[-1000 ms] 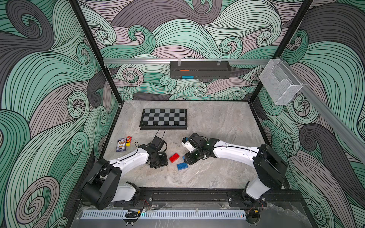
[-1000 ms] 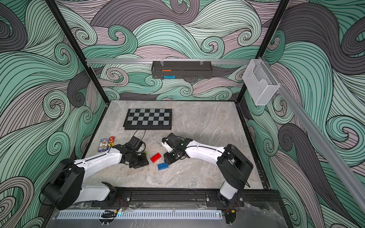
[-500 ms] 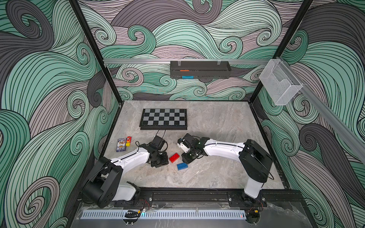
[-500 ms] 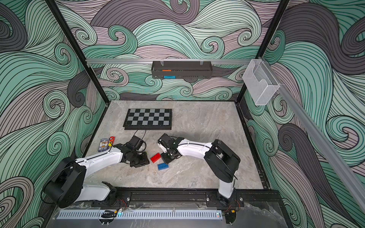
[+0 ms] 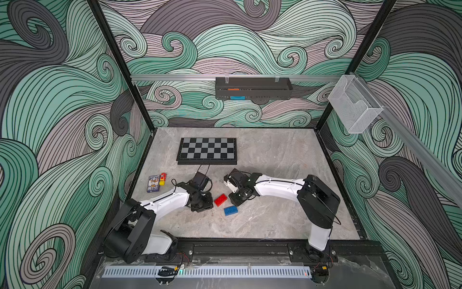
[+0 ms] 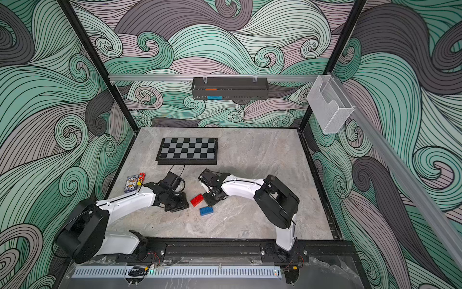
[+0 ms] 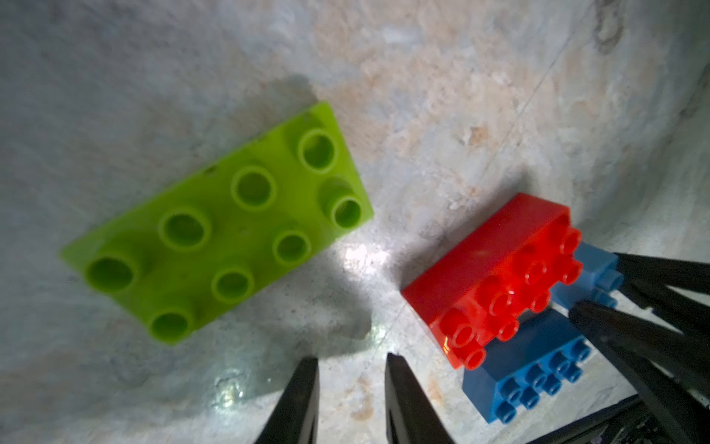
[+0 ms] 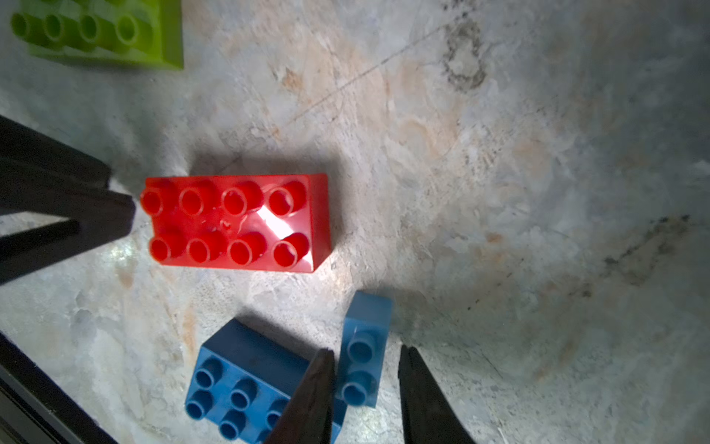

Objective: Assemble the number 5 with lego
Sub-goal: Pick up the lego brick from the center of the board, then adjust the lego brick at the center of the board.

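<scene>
Right wrist view: the right jaws straddle the light-blue plastic brick (image 8: 363, 357), one tip against its side; whether they clamp it I cannot tell. A dark-blue studded brick (image 8: 238, 365) sits just beside them, a red studded brick (image 8: 234, 225) ahead. The left jaws stand narrowly apart, empty, a flat lime-green studded brick (image 7: 219, 226) ahead.

Glare is flaring on the red brick (image 8: 230, 226) ahead of the right claw (image 8: 365, 350); shadows are pooling beside it, edges blurring.

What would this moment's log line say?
right jaws: around light-blue brick, not clamped | left jaws: empty, beside red brick | green brick: untouched
</scene>
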### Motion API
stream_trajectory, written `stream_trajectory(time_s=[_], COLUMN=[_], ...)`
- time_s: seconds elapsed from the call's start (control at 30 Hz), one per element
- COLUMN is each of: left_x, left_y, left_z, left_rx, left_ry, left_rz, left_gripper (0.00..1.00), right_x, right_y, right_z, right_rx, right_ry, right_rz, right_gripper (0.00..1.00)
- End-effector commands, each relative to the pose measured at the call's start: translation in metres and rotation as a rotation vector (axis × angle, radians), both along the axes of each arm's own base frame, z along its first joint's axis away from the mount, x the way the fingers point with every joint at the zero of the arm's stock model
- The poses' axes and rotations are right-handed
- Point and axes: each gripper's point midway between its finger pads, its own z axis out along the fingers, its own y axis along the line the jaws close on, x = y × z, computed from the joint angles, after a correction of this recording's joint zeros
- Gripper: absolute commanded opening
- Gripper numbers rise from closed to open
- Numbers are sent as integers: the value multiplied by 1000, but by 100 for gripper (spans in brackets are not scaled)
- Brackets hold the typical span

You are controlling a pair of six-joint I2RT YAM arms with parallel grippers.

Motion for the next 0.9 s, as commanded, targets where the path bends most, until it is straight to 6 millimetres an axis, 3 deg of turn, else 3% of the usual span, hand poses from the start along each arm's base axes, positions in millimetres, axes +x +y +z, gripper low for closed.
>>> stream_trajectory(time_s=[0.0,0.13,0.4,0.87], left_x=[-5,-3,2,20], left_y=[8,7,2,-39], left_z=[-11,-13,-21,-26], left_rx=[57,58,65,68], left_ry=[22,24,40,45], left_rz=[-7,-13,-25,-130], left_gripper=[33,33,32,30], right_x=[3,2,5,23], right_y=[1,2,-9,-69], right_z=[-2,-5,1,37], right_rx=[-27,-37,-36,37], right_ry=[-8,1,-10,-46], right_rz=[7,15,-7,-184], right_gripper=[28,20,16,14])
